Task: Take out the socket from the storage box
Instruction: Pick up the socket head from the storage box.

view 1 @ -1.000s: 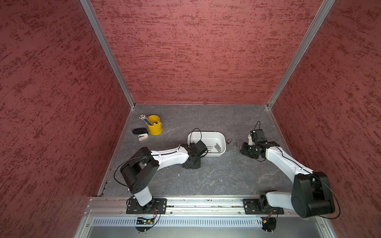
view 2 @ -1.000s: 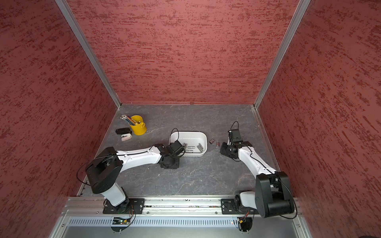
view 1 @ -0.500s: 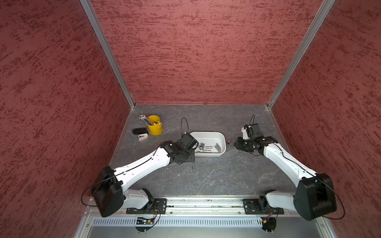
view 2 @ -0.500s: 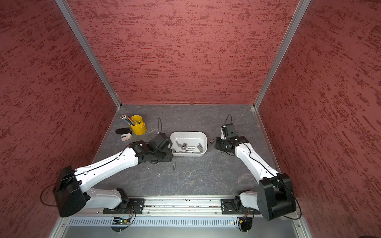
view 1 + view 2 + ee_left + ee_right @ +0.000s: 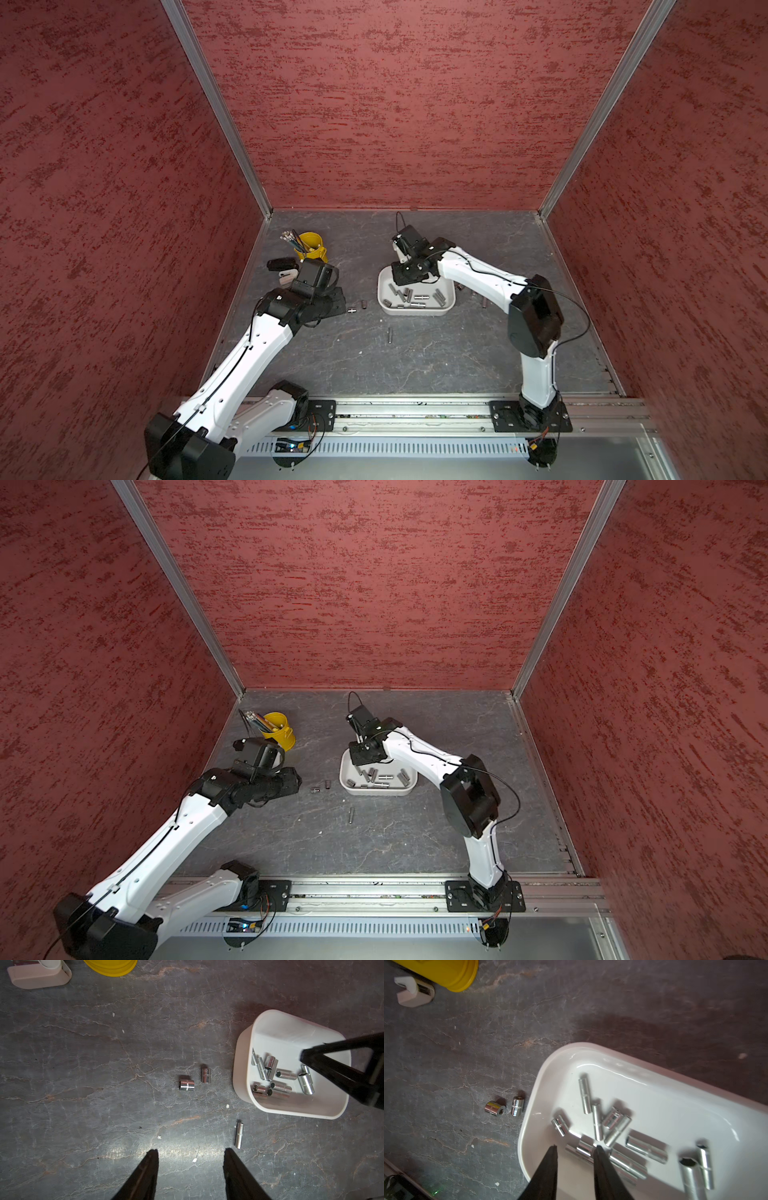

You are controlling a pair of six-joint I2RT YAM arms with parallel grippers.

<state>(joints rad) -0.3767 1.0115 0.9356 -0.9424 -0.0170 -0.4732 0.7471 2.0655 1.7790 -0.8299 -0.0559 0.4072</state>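
Note:
The white storage box sits mid-table with several chrome sockets lying in it. My right gripper hangs open over the box's left end, and a socket lies on the box floor below the gap between its fingers. My left gripper is open and empty above bare table, left of the box. Two short sockets and a long thin socket lie on the table outside the box.
A yellow pencil cup stands at the back left, with a black object and a pale pink-and-white item beside it. Three more sockets lie right of the box. Red walls enclose the table.
My left gripper has opened and drawn back leftward from the box, and the long socket now lies in the open. My right arm has swung from right of the box to over it.

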